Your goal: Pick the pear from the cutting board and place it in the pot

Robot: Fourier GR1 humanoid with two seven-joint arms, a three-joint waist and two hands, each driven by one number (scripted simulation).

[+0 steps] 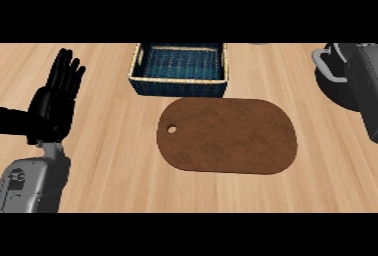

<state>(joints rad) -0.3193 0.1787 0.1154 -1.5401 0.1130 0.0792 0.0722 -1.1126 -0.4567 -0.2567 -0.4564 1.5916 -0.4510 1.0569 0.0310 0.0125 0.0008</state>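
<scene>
The brown cutting board (229, 135) lies in the middle of the counter with nothing on it. No pear shows anywhere. At the right edge sits the dark pot (334, 92) with a grey handle (325, 65). A grey forearm (363, 85) reaches over the pot and covers much of it; the right hand itself does not show. My left hand (53, 107) rests open at the left edge, fingers straight and pointing up, holding nothing.
A blue woven basket (179, 85) with a pale rim stands behind the cutting board, close to its far edge. Bare wooden counter lies between the left hand and the board.
</scene>
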